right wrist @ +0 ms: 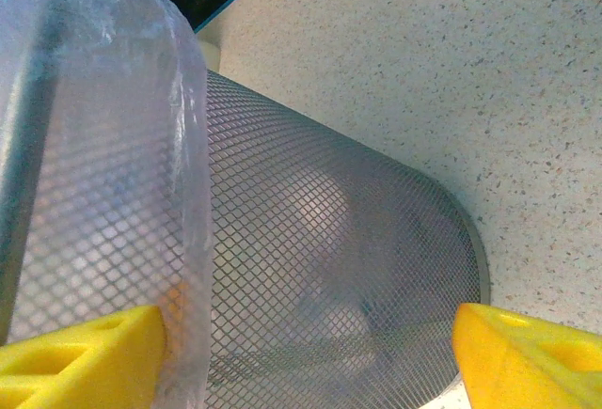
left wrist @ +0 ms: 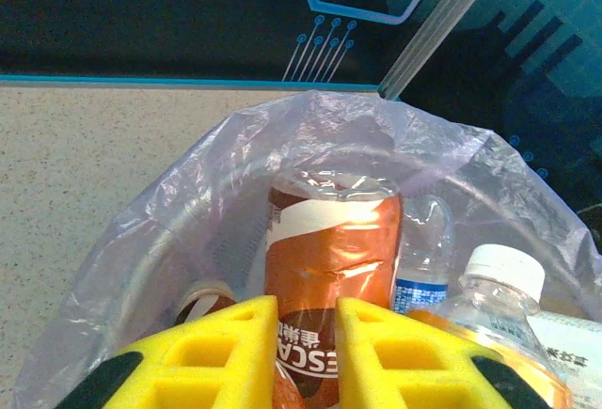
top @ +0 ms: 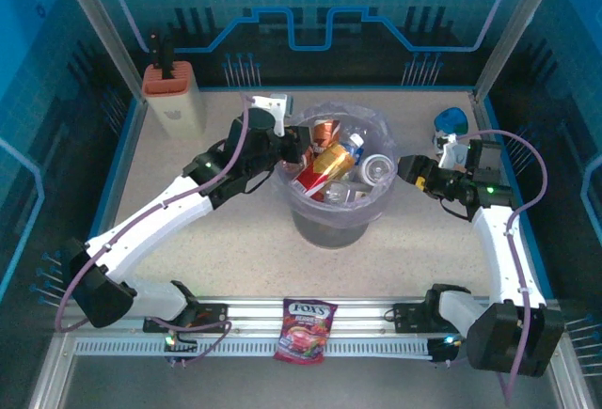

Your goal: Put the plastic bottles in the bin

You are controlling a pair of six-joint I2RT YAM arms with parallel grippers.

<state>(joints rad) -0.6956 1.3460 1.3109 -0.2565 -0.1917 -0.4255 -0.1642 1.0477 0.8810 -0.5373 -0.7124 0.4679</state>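
While the plastic bottles (top: 334, 165) lie heaped inside the bin (top: 329, 226) mid-counter (top: 235, 240), the left tool (left wrist: 308, 307) hangs over them, narrow and empty, the right tool (right wrist: 306, 334) gapes wide against the bin's mesh wall, and a candy bag (top: 306, 329) sits at the near edge.

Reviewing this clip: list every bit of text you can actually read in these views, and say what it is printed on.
"FOX'S": on the red candy bag at the table's near edge.
"ESCA": a cut-off part of a word on the brown bottle lying in the bin.
Too small to read: the print on the blue-labelled clear bottle, the characters beside "ESCA", and the lines on the white label at the right edge.
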